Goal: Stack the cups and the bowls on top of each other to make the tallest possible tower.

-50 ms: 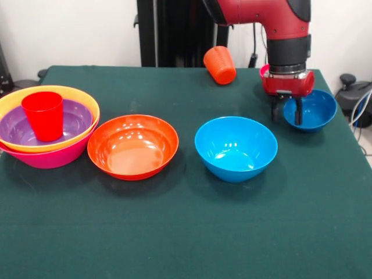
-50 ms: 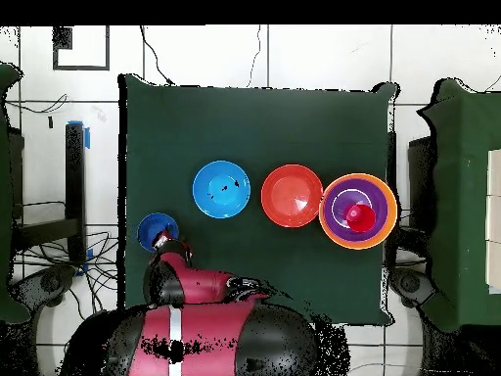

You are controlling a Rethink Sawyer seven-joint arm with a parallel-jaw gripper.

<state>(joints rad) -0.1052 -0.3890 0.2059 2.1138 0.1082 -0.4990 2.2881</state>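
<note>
One orange cup (image 1: 220,65) lies tipped, mouth toward the camera.

A cup (image 1: 43,115) stands in nested bowls (image 1: 49,127) (two bowls (image 1: 133,146) alongside).

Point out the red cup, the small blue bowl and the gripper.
Red cup (image 1: 43,115), front view, on its outer side wall.
Small blue bowl (image 1: 317,109), front view, on its inner wall, right of the fingers.
Gripper (image 1: 286,110), front view, midway between its two dark fingertips, which stand apart at the bowl's near-left rim.
</note>
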